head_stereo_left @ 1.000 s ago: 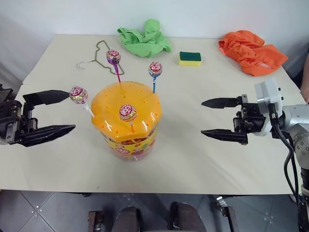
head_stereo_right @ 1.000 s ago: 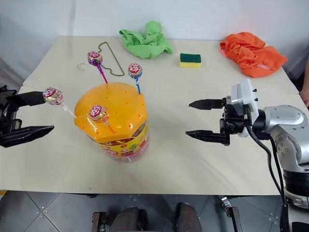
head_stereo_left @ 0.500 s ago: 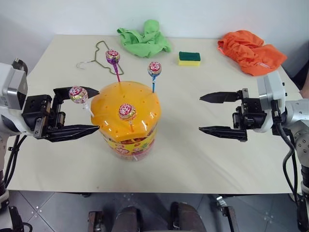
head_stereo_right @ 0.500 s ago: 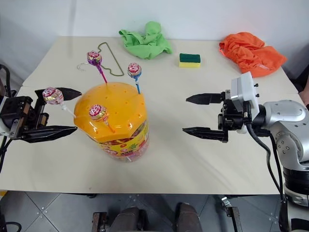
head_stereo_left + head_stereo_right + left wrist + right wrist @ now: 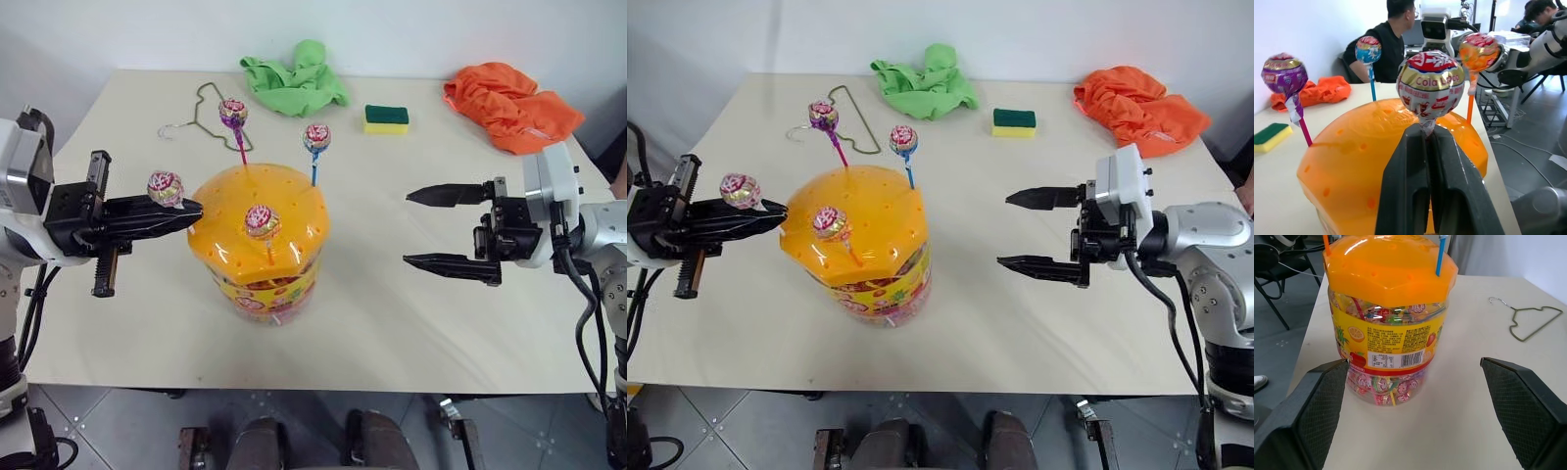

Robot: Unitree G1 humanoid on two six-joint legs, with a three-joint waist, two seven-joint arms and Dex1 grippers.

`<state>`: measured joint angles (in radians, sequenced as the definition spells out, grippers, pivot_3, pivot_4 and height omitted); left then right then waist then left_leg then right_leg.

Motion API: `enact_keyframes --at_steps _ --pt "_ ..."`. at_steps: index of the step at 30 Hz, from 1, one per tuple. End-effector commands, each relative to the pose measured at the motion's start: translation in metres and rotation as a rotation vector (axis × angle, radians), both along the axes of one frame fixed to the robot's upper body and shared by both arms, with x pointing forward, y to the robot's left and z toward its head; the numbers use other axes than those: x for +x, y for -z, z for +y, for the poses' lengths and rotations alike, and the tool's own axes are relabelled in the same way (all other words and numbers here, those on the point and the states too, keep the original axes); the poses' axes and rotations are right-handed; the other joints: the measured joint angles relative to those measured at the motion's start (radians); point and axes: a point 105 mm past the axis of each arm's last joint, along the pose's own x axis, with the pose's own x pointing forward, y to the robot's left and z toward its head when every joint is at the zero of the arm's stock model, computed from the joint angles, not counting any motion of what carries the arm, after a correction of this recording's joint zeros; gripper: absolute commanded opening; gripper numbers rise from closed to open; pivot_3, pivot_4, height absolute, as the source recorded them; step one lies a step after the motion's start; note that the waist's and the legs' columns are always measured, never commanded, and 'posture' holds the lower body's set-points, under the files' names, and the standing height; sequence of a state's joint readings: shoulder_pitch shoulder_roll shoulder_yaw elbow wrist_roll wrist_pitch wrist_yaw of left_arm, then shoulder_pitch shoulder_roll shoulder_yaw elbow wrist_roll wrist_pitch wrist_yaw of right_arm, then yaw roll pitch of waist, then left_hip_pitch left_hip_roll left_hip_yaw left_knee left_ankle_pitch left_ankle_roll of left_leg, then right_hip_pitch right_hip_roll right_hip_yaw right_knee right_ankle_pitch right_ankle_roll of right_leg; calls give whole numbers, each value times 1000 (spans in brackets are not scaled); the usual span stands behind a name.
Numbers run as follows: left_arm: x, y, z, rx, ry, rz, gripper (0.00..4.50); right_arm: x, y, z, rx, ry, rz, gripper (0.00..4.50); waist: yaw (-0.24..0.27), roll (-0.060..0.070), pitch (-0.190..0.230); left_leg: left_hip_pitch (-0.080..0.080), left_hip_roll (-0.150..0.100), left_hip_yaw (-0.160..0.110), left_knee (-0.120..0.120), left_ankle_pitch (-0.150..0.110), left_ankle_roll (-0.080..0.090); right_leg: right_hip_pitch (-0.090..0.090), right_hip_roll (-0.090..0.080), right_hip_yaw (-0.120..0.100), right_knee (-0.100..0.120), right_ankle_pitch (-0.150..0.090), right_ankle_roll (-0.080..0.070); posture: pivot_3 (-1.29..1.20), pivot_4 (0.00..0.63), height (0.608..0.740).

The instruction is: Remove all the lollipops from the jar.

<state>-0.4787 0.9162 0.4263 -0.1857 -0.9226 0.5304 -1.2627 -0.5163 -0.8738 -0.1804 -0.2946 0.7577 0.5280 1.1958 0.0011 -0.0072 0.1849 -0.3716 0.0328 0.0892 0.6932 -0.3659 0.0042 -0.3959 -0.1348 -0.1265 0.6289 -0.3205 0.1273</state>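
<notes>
The jar, a clear tub with a holed orange lid, stands mid-table. Three lollipops stick up from the lid: one on a pink stick, one on a blue stick, one on an orange stick. At the jar's left edge, my left gripper is shut on the stick of another lollipop, right under its candy head. My right gripper hangs open to the right of the jar, apart from it, its fingers framing the jar.
At the table's far side lie a green cloth, a wire hanger, a yellow-green sponge and an orange cloth. A person sits beyond the table in the left wrist view.
My left gripper slid right toward the jar and closed on the stick of the lollipop at the jar's left edge. The right arm stayed put, still open.
</notes>
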Motion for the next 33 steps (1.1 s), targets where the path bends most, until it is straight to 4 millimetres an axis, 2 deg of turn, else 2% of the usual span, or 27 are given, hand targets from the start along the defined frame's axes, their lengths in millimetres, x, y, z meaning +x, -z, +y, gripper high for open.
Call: enact_keyframes --at_steps 1,5,8,12,15,18,20,27,30,33 --pt "-10 -30 -1 -70 -28 -110 55 -12 -13 -3 23 -22 -56 4500 2 0 0 0 0 0 1 0 0 0 0 0 0 0 0 0 150 740" --pt "-10 -60 -2 -170 -92 -198 55 -14 -16 -6 36 -31 -67 4500 1 0 0 -1 0 -1 3 -1 1 1 0 0 1 0 0 0 150 740" --pt "-8 -71 -1 -184 -163 -233 55 -12 -17 -7 27 -25 -66 4500 -2 0 0 0 0 -1 3 -1 1 1 0 0 1 0 0 0 150 740" --pt "20 -83 29 -196 -519 -181 55 -8 -17 -9 17 -19 -69 4500 -3 0 0 0 0 -1 3 -1 1 1 0 0 1 0 0 0 150 740" --pt "43 -63 62 -156 -834 14 55 -4 -18 -9 15 -24 -77 4500 -4 0 0 0 0 -1 3 -1 1 1 0 0 1 0 0 0 150 740" --pt "52 -44 77 -124 -978 144 55 -3 -19 -9 19 -37 -83 4500 -4 0 0 1 0 -1 2 -1 1 1 0 1 1 0 0 0 150 740" --pt "60 -22 90 -83 -1084 242 55 -3 -19 -8 17 -65 -80 4500 -1 0 0 1 0 0 2 -1 1 1 0 1 1 0 0 0 150 740" --pt "86 56 115 78 -1301 492 55 -7 -32 -4 103 -112 -61 4500 4 0 0 0 0 0 3 -1 1 1 0 1 1 0 0 0 150 740" --pt "92 71 122 131 -1364 517 55 -9 -35 -2 144 -113 -49 4500 1 0 0 0 0 0 3 -1 1 1 1 1 1 0 0 0 150 740" --pt "101 90 124 118 -1360 631 55 -8 -34 -1 151 -81 -54 4500 4 -1 0 0 0 0 3 -2 0 1 1 1 1 0 0 0 150 740"
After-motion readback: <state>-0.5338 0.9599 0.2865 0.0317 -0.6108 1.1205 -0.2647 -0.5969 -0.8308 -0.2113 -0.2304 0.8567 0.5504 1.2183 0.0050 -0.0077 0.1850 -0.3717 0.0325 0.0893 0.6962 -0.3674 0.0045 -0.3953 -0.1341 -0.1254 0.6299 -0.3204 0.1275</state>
